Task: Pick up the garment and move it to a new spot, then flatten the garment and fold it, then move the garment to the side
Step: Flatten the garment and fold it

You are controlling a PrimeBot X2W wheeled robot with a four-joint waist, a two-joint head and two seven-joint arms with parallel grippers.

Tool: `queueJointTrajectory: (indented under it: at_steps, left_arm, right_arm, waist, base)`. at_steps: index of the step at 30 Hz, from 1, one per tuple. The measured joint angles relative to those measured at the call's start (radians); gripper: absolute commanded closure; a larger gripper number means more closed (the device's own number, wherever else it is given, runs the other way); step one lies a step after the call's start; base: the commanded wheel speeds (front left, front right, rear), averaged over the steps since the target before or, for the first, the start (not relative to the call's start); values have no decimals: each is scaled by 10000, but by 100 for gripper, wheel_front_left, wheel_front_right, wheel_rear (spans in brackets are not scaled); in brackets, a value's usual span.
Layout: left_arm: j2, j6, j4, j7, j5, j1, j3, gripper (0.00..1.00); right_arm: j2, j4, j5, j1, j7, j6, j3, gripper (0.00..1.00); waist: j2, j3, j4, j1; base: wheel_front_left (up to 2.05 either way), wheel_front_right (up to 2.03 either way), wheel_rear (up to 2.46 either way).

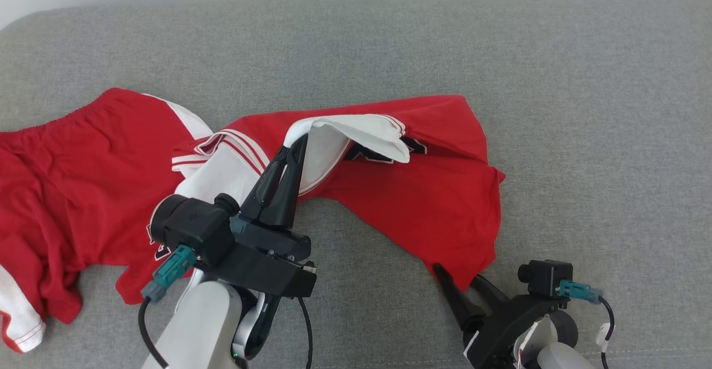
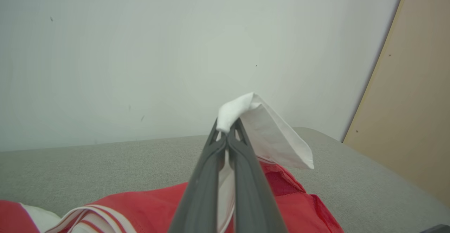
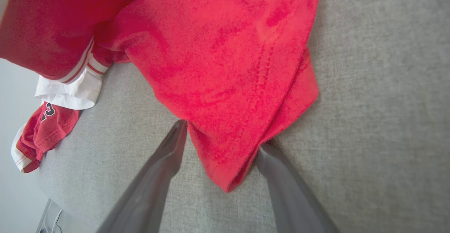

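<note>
L gripper (image 1: 296, 142) clamped white hem (image 1: 367, 129) of garment (image 1: 434, 191), held up. R gripper (image 1: 459, 277) stood wide astride red corner (image 3: 228, 180) nr cushion (image 1: 584, 107) front edge, prob. not touching. Limp, light: grip hems.

A plain, home-like room is suggested right now by a grey upholstered cushion (image 1: 500, 52) set against a bare white wall (image 2: 140, 50), with a beige panel (image 2: 415, 103) seen at one side.
</note>
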Motion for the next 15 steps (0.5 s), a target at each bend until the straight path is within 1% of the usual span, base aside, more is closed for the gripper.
queueJointTrajectory:
  at_steps: [1, 2, 4, 11, 15]
  left_arm:
    - [0, 0, -48, 0, 17, 4, 19, 100]
    - [0, 0, -86, 0, 56, 4, 23, 100]
    - [-2, 0, -174, 0, 192, 5, 25, 100]
    - [-12, -6, -309, -2, 259, 4, 98, 100]
    - [132, -171, -303, -2, 257, -131, 205, 100]
  right_arm:
    - [4, 52, 58, -40, 8, 0, 15, 50]
    - [8, 113, 88, -89, 10, 0, 35, 60]
    - [4, 263, 178, -204, 81, 0, 82, 100]
    - [27, 489, 426, -377, 84, -2, 255, 100]
    - [77, 491, 621, -540, -113, 0, 205, 100]
  waist:
    - [0, 6, 7, 0]
    - [0, 10, 14, 0]
    - [0, 18, 25, 1]
    - [1, 19, 26, 0]
    - [0, -86, -13, 0]
  base:
    - [0, 0, 0]
    - [0, 0, 0]
    - [0, 0, 0]
    - [0, 0, 0]
    - [0, 0, 0]
